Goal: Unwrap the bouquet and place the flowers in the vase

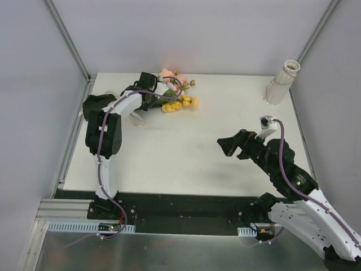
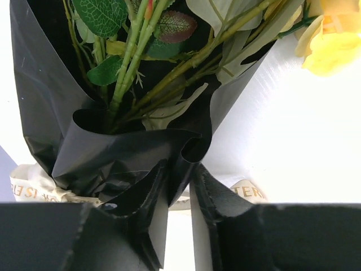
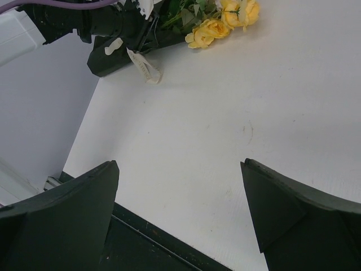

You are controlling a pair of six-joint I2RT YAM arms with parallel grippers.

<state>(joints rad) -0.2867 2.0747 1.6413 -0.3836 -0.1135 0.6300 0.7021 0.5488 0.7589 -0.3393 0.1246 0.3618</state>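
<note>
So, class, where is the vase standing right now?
In the top view, the vase stands at the far right corner of the table, apart from the bouquet lying toward the far left.

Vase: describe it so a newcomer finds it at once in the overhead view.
Start at the white table and go to its far right corner. The vase sits there alone, white and ribbed with a flared rim; the colourful bouquet lies far left.
</note>
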